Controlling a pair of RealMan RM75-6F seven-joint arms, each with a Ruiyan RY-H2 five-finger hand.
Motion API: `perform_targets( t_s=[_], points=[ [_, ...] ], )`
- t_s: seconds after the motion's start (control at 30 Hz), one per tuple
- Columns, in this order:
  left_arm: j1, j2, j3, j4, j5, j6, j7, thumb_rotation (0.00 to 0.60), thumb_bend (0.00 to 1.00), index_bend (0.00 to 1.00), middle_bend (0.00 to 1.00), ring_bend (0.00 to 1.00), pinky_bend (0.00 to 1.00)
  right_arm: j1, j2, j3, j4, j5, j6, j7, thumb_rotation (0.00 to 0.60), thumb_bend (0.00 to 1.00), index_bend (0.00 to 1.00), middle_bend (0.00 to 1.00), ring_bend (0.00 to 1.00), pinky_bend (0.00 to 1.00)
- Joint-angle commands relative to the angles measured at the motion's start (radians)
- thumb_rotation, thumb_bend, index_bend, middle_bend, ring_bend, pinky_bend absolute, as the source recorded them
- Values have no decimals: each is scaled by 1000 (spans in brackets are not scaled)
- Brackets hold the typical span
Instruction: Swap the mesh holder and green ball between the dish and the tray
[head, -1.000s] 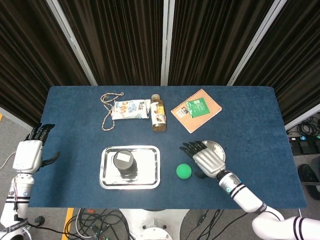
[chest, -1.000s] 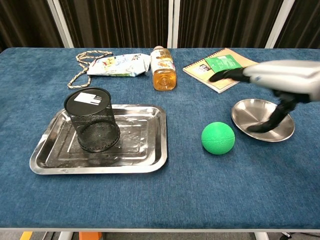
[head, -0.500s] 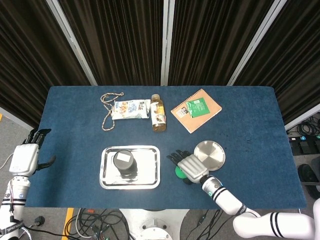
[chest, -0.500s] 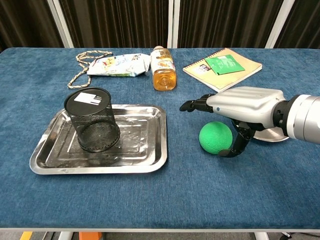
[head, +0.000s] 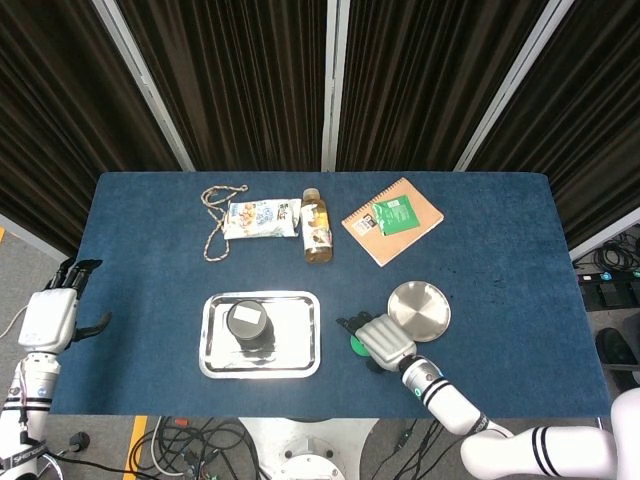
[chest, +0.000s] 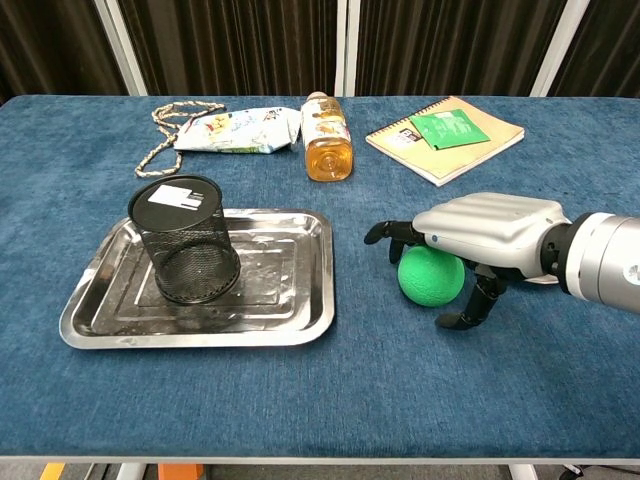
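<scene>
fingers (chest: 400, 233) arch over green ball (chest: 432, 277) in chest view; head view hides most

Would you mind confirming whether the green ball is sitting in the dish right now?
No, the green ball rests on the blue table under the right hand, beside the dish.

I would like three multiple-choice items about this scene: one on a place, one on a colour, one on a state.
1. Where does the black mesh holder stand?
A. on the rectangular metal tray
B. on the round metal dish
C. on the notebook

2. Which colour is the ball under the right hand?
A. red
B. green
C. yellow

3. How does the amber bottle stand?
A. upright
B. on its side
C. inside the tray

Answers:
1 A, the chest view shows the holder inside the tray's rim.
2 B, green shows below the hand.
3 B, it lies flat on the blue cloth.
</scene>
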Motion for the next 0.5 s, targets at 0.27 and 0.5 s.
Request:
perform_targets(
  t_s=[0.27, 0.5],
  points=[
    [1, 0, -10, 1, 2, -11, 5, 600, 224, 145, 120, 45, 263, -2, -17, -13, 14, -5, 33, 1, 600, 272, 297, 337, 284, 544],
    [10, 2, -13, -1, 3, -11, 4, 600, 224, 145, 120, 45, 263, -10, -9, -7, 4, -32, 66, 16, 600, 347, 376, 386, 352, 597]
  ],
)
